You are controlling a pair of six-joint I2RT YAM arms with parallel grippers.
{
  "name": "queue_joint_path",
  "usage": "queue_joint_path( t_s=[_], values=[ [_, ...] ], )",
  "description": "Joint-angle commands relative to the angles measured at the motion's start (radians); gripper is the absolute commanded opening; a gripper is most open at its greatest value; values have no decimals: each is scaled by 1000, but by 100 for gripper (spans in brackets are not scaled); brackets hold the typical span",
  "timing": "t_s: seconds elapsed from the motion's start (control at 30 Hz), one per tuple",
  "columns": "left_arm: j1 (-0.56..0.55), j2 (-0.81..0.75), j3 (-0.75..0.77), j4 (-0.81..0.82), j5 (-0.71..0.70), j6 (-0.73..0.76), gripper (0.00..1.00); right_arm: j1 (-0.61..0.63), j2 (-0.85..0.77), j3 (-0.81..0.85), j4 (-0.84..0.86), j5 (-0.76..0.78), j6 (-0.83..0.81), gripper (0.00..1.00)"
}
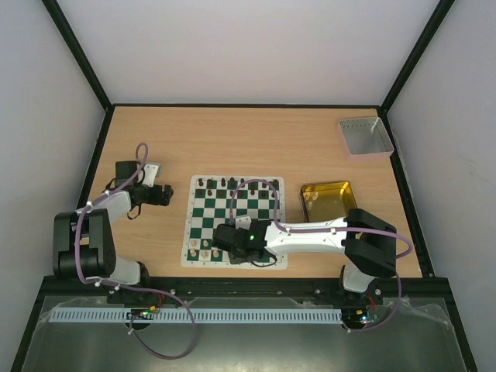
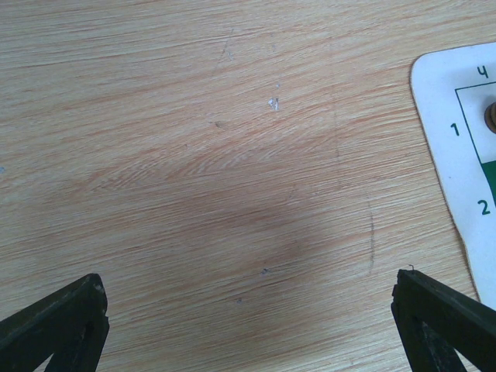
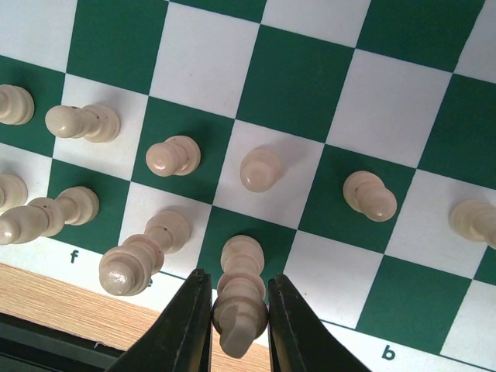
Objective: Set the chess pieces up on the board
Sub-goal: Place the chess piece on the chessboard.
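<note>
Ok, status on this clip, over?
Left end effector open, beside the board. Right end effector shut on cream piece, edge row. Neighbouring piece close alongside.

Both arms mix white shells with black joints. The right arm has a long white link, a blocky black elbow and a small green light near its wrist. Thin purple cables loop loosely along each arm. The fingers are matte black tapered wedges.

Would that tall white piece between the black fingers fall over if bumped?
Probably, yes. The tall cream piece is tall and slim, so a nudge could tip it into the neighbouring piece. It looks hard and smooth, so it might slip in the right hand.
</note>
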Motion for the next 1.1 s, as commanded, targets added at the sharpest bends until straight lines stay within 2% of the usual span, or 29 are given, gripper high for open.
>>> queue_joint_path(
  t_s=[0.0, 0.5, 1.07],
  values=[
    [-3, -1, 10, 3, 0, 2, 100, 8, -17, 23, -37, 28, -5, 17],
    [-3, -1, 11, 3, 0, 2, 99, 8, 5, 16, -23, 24, -8, 19],
    [-3, 1, 13, 1, 0, 2, 99, 8, 6, 20, -6, 29, 5, 30]
  ],
)
